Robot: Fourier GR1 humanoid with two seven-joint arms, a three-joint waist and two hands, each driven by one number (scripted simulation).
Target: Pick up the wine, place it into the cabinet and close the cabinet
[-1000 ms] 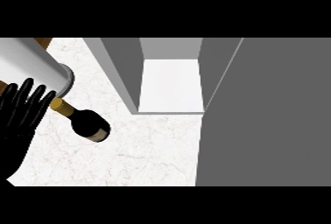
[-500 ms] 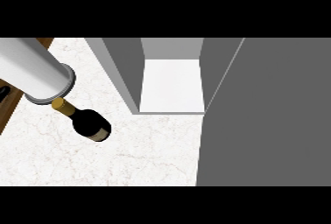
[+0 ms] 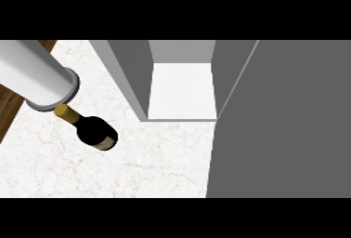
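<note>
Since a second ago, black hand gone from view, state untellable, only grey cylindrical object beside dark gold-capped wine bottle [image 3: 94,131] on white marble desk [image 3: 137,167]; step: pickup; next: grasp, carry into open grey cabinet [image 3: 182,88].

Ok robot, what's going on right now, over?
Hands out of sight, no forearm showing. Wine bottle on the counter. Cabinet open, nothing blocking it.
</note>
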